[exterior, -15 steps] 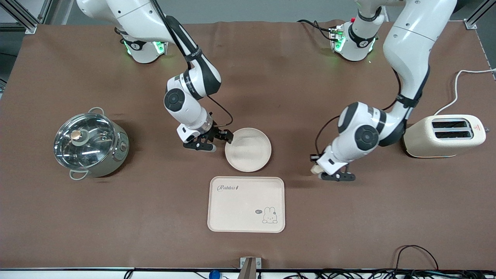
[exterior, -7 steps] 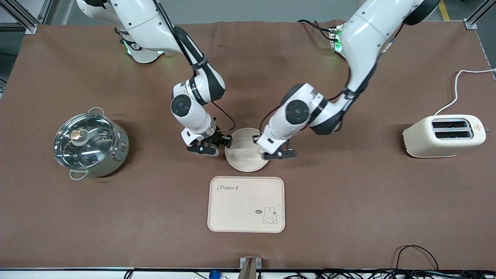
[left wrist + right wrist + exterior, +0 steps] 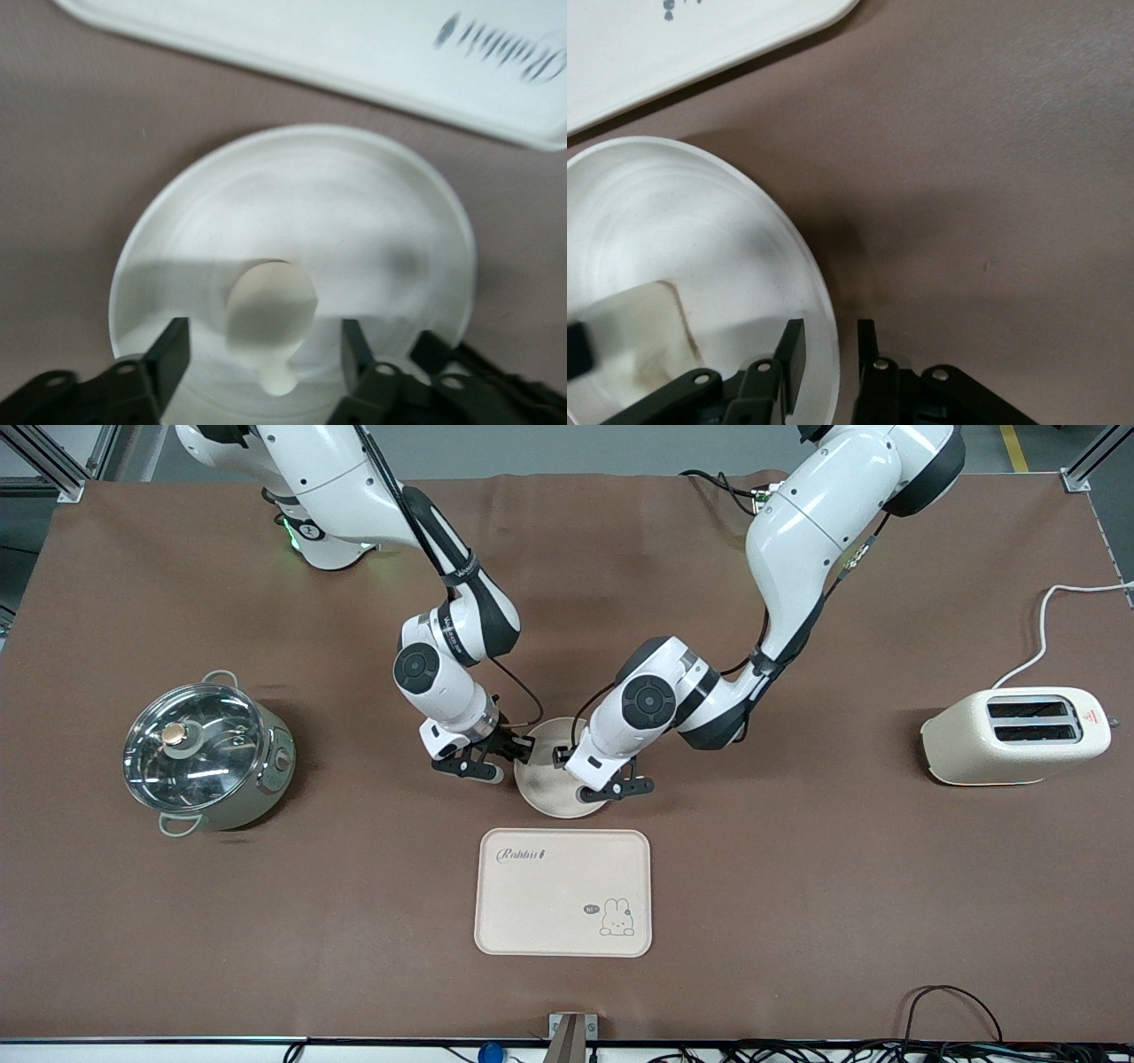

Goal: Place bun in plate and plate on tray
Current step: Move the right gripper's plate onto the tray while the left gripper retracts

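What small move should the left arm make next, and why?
Probably lift the left gripper straight up, clear of the plate. Its fingers stand open on either side of the bun, which seems to rest in the plate. The right gripper straddles the plate's rim, open.

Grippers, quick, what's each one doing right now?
Left gripper: open over the plate, the bun between its fingers, ungripped.
Right gripper: fingers straddle the plate's rim, not visibly clamped.

Left tool (image 3: 603, 779) spread wide, right tool (image 3: 493, 760) narrowly parted, both low.
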### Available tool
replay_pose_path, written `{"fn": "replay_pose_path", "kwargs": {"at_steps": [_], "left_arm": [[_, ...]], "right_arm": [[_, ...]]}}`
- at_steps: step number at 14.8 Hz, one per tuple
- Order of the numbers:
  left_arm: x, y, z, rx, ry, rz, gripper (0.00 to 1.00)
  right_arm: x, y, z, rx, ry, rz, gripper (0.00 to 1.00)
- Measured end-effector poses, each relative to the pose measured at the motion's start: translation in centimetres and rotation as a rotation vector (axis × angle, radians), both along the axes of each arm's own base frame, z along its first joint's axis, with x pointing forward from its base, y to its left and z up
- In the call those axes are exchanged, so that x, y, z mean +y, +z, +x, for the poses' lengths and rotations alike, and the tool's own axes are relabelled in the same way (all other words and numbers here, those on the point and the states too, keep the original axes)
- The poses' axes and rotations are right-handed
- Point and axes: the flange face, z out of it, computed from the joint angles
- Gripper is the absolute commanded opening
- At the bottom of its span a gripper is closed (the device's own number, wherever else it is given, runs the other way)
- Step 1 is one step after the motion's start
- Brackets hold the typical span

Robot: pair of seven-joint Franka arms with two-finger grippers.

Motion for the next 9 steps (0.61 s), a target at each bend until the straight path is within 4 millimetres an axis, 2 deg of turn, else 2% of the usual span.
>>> {"fn": "replay_pose_path", "kwargs": {"at_steps": [2,3,4,6,9], "left_arm": [[1.1,3.8,1.8,-0.028,0.018,0.001,1.00],[2.7,6.8,3.1,-0.039,0.033,0.016,1.00],[5.1,10.2,4.7,-0.053,0.041,0.041,1.00],[11.6,17.4,7.4,-0.081,0.038,0.100,1.00],[22.0,26.2,8.8,-0.115,0.023,0.164,1.00]], "right_arm": [[0.2,-0.3,0.1,-0.003,0.000,-0.001,0.07],[0.2,-0.4,0.1,-0.008,0.000,-0.001,0.04],[0.4,-0.4,0.0,-0.012,0.001,0.000,0.03],[0.9,0.0,0.0,-0.021,0.006,0.007,0.01],[1.3,0.6,0.2,-0.031,0.003,0.019,0.00]]}}
